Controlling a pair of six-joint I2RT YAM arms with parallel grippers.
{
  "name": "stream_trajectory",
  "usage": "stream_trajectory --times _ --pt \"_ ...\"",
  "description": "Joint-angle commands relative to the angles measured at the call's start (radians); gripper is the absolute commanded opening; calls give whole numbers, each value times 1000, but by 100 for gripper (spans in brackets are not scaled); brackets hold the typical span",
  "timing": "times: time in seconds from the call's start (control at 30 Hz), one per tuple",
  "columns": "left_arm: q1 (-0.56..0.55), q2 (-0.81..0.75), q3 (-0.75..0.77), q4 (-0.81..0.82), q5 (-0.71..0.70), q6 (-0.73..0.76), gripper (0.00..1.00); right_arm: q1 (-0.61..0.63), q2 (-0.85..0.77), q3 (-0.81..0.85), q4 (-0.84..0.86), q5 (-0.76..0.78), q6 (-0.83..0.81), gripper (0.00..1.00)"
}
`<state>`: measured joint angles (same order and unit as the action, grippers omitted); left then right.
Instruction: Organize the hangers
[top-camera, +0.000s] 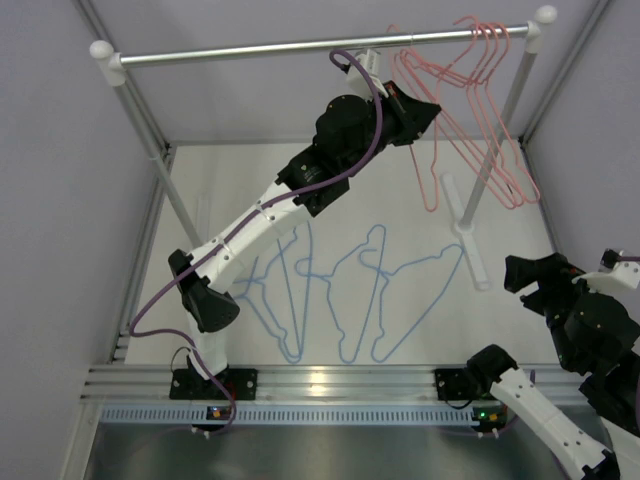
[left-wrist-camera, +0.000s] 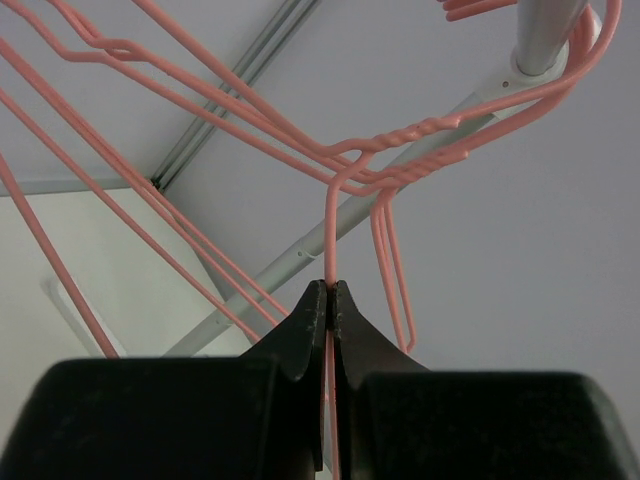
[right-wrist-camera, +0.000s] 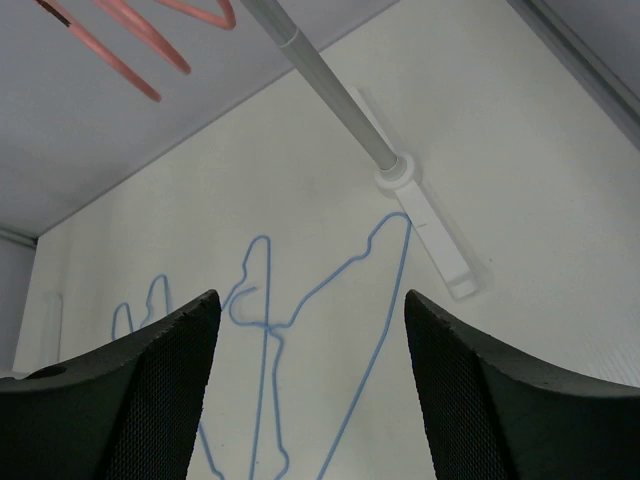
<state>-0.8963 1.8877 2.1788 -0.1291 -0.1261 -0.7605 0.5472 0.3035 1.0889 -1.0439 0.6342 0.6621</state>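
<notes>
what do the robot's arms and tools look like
The left arm and right arm have white links with black joints. A purple cable runs along the left arm. The left tool and right tool each have two black fingers; the right tool's look finely dotted.

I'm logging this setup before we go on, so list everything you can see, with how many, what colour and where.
pink hangers: about four, pink, hooked on the right end of the rail
blue hangers: about four, light blue, lying flat and overlapping on the table
rail: one, silver, across the top on the posts
posts: two, pale grey, one at each end of the rail
table: one, white, under everything
mounting bar: one, silver, near edge, holding the arm bases
left hand: one, black, up by the rail, shut on a wire of the pink hangers
right hand: one, black, low at the right, open, holding nothing
</notes>
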Motion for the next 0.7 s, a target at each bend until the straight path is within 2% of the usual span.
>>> stream_trajectory --times 0.0,0.33,0.67 --pt "5 2 27 63 22 -14 0 16 5 13 22 -1 -12 72" --pt "4 -16 -14 66 36 -20 0 16 -10 -1 19 -5 -9 72" --pt "3 -71 -102 97 45 -20 18 16 -15 -6 21 -8 -2 72"
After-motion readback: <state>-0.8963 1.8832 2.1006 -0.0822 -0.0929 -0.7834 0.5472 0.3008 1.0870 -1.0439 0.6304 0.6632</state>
